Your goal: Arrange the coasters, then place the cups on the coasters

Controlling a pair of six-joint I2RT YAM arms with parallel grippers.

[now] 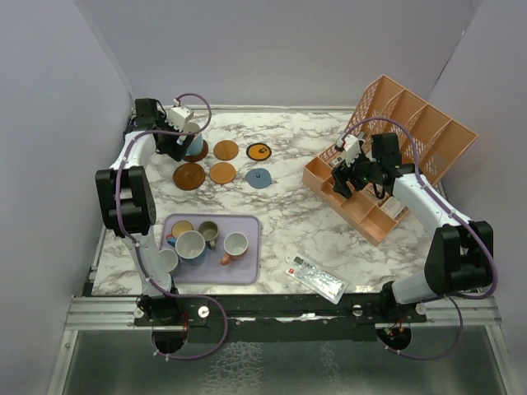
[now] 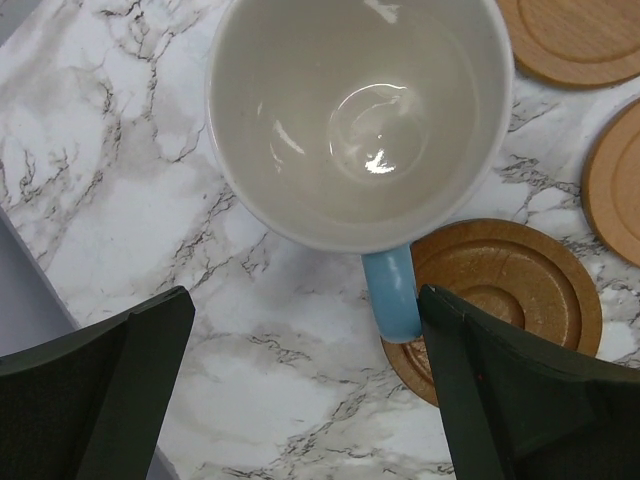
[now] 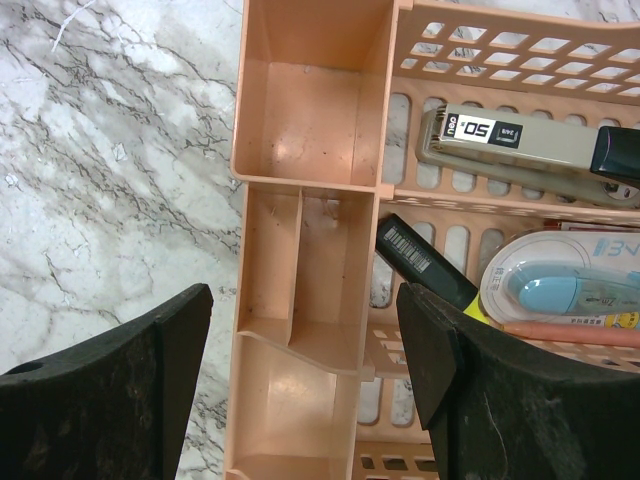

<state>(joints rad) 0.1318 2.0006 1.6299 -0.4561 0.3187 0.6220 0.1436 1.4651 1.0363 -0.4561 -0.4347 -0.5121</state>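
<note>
Left gripper (image 2: 305, 300) fingers are spread wide and hold nothing. Right under them the light blue cup (image 2: 360, 110) stands upright on the far dark brown coaster (image 1: 198, 155). Its handle points at the near dark brown coaster (image 2: 510, 290), and the tan coasters (image 2: 590, 35) lie beside. Right gripper (image 3: 305, 300) fingers are apart and empty over the orange organiser (image 3: 300, 120). The other cups (image 1: 191, 245) sit in the lavender tray (image 1: 251, 271).

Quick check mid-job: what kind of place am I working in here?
Likely a lab robot cell, not a kitchen: plain walls box in a marble-print table, arms bolted to a metal rail.
</note>
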